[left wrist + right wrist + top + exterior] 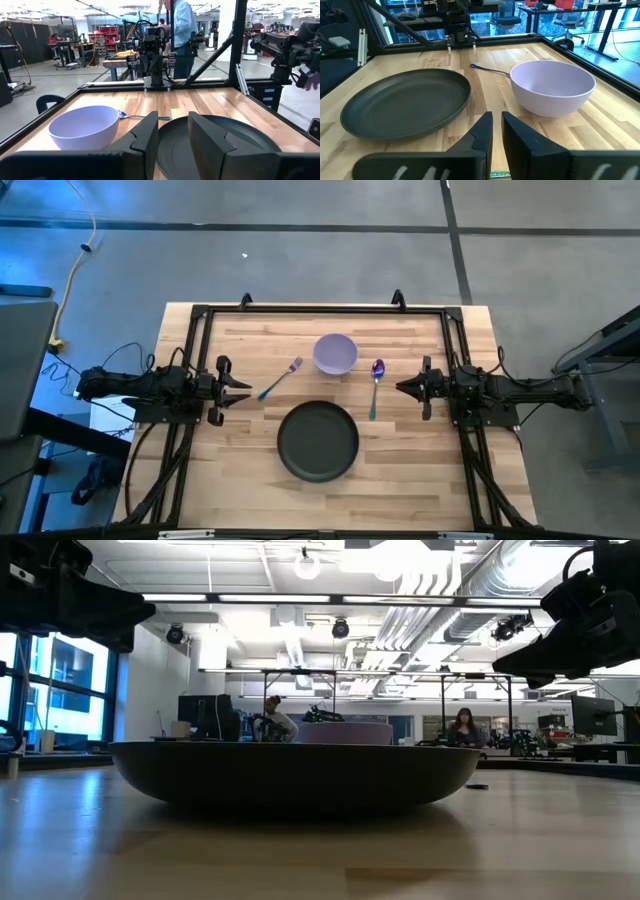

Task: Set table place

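The light wood worktop carries the whole setting. The black plate sits near its middle toward the front edge, with the lavender bowl just behind it. The fork lies slanted to the bowl's left, the spoon to its right. The left claw waits at the left side, fingers spread, holding nothing. The right claw waits at the right side near the spoon, fingers only narrowly parted and empty.

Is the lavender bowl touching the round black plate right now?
Apart. The high view shows bare wood between the lavender bowl and the round black plate.
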`<state>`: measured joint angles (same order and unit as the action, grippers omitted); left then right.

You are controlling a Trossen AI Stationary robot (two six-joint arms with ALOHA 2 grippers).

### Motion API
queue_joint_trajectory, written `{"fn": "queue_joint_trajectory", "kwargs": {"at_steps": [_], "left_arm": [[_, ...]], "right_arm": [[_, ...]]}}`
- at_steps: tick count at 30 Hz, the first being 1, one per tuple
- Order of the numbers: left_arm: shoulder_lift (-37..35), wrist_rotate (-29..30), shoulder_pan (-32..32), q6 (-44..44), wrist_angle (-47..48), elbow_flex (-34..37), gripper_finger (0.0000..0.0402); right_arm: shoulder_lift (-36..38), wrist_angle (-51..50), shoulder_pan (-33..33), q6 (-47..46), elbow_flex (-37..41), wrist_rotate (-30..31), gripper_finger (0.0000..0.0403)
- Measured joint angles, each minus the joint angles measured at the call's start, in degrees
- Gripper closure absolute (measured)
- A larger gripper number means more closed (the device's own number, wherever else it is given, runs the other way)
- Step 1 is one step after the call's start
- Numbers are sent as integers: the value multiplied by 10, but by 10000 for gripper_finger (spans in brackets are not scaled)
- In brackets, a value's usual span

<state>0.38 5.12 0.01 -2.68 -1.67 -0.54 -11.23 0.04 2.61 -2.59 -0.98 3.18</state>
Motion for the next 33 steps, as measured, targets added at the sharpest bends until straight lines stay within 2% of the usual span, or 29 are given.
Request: {"fn": "queue_joint_trajectory", "kwargs": {"at_steps": [20,33], "left_arm": [[0,0,0,0,0,0,307],[0,0,0,0,0,0,307]], "right_arm": [[0,0,0,0,0,0,371],[0,6,0,-57,0,0,371]]}}
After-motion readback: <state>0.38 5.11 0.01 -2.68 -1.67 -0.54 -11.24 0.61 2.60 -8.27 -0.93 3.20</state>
